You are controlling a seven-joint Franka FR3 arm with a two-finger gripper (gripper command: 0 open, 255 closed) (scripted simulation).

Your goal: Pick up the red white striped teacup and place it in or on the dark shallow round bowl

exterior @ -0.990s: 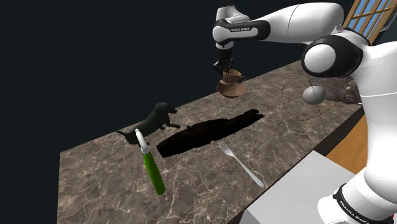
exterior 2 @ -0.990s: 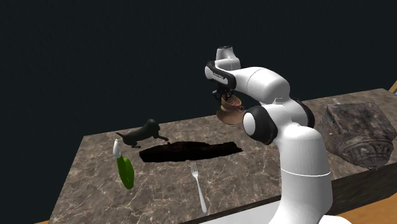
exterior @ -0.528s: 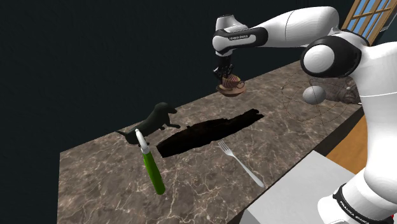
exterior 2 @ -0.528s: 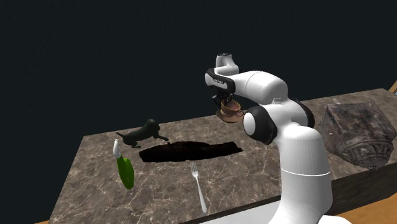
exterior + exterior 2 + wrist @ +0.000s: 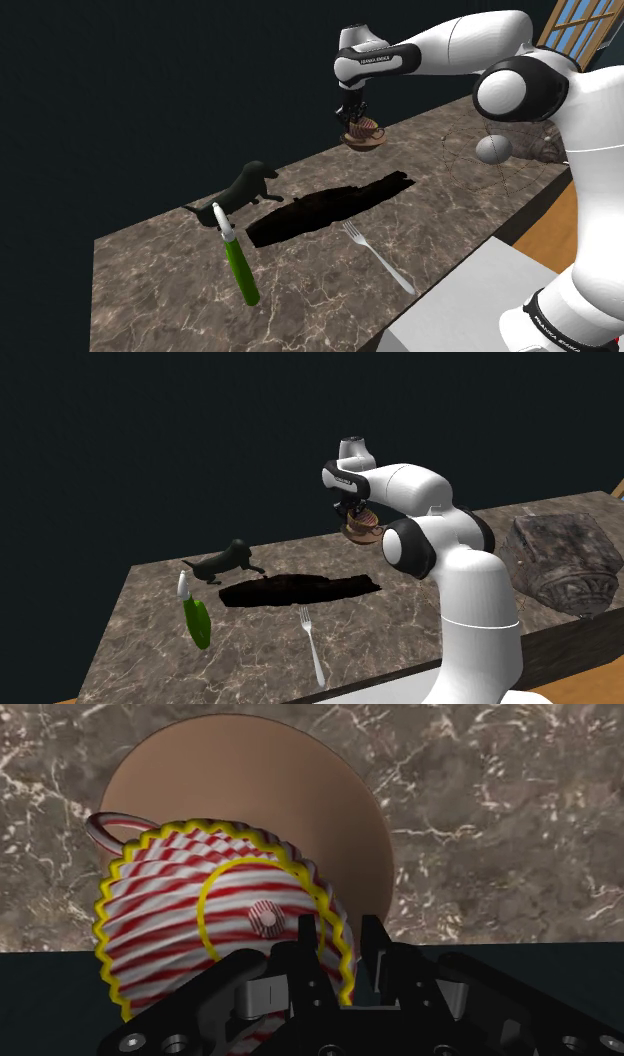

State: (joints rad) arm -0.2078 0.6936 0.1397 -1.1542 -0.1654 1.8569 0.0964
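The red and white striped teacup (image 5: 200, 924), with a wavy yellow rim and a small handle, hangs tilted low over the brown shallow round bowl (image 5: 250, 774). My gripper (image 5: 340, 954) is shut on the cup's rim, one finger inside and one outside. In the shoulder view the teacup (image 5: 364, 128) sits just above the bowl (image 5: 366, 144) near the counter's far edge, with the gripper (image 5: 354, 116) above it. The second exterior view has the cup (image 5: 364, 520) and the bowl (image 5: 362, 533) close together; I cannot tell whether they touch.
A black dog figurine (image 5: 245, 187), a green bottle (image 5: 238, 262) and a fork (image 5: 378, 257) lie on the marble counter (image 5: 160, 290). A grey ball (image 5: 493, 150) rests to the shoulder view's right. A stone block (image 5: 565, 562) stands beside the arm. Black area lies beyond the counter's far edge.
The gripper has come down with the teacup, which now sits much closer to the bowl than a second ago. Over the last half second almost nothing moved.
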